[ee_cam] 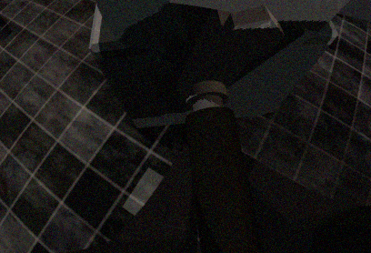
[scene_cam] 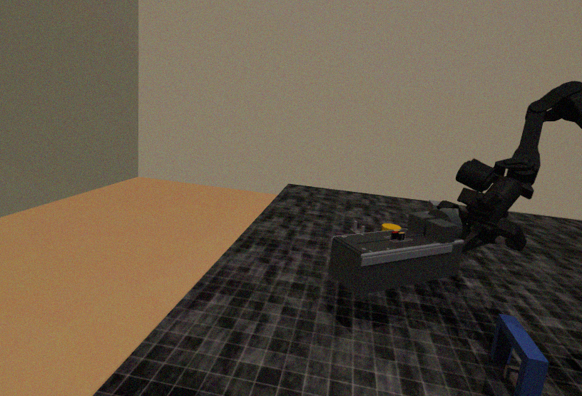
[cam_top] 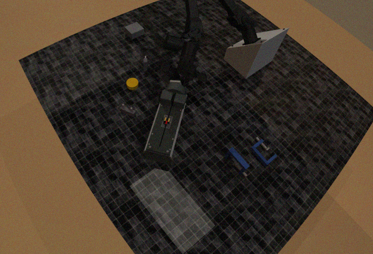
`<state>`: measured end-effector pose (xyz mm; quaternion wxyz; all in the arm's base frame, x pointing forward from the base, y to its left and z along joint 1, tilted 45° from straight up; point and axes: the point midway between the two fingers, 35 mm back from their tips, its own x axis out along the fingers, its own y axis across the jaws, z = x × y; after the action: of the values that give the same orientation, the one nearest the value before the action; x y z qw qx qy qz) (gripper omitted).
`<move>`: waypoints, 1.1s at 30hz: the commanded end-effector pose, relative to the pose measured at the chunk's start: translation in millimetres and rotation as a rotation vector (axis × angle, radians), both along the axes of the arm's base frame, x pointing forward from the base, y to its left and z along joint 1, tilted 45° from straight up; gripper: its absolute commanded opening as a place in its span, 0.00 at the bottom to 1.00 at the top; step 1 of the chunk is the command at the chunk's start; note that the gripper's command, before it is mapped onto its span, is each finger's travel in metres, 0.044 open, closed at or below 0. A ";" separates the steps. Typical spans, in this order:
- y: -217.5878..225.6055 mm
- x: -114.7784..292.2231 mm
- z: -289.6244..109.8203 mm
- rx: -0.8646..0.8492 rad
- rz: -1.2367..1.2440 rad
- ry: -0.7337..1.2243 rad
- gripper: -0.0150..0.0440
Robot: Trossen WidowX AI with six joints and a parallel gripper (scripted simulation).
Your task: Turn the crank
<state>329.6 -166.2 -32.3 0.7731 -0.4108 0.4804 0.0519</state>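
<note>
The machine [cam_top: 156,136] [scene_cam: 390,265] is a long dark box with a slot down its top. Its slide's red pointer [cam_top: 166,121] [scene_cam: 397,235] sits between the two brass zero marks [cam_top: 168,119] in the overhead view, about level with them. The crank is at the machine's far end, under my arm. My gripper [cam_top: 177,86] [scene_cam: 471,240] is shut on the crank handle [ee_cam: 206,99], a dark rod with a pale collar seen in the wrist view. The crank disc [ee_cam: 164,58] fills the middle of that view.
A yellow puck [cam_top: 132,83] [scene_cam: 390,226], a small grey peg [cam_top: 145,59] and a grey block [cam_top: 134,30] lie left of the arm. A white wedge base [cam_top: 256,50] stands at the right. Blue clamp pieces [cam_top: 239,157] [cam_top: 263,153] [scene_cam: 519,352] lie front right. A pale translucent plate [cam_top: 170,208] lies in front.
</note>
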 end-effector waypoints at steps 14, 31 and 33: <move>18.5 -7.2 -2.6 0.013 0.008 0.013 0.25; 39.9 -6.5 12.3 0.014 0.008 0.012 0.25; 41.9 -5.6 15.4 0.014 0.008 0.012 0.25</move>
<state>323.0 -129.9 -22.6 0.7717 -0.4069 0.4851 0.0592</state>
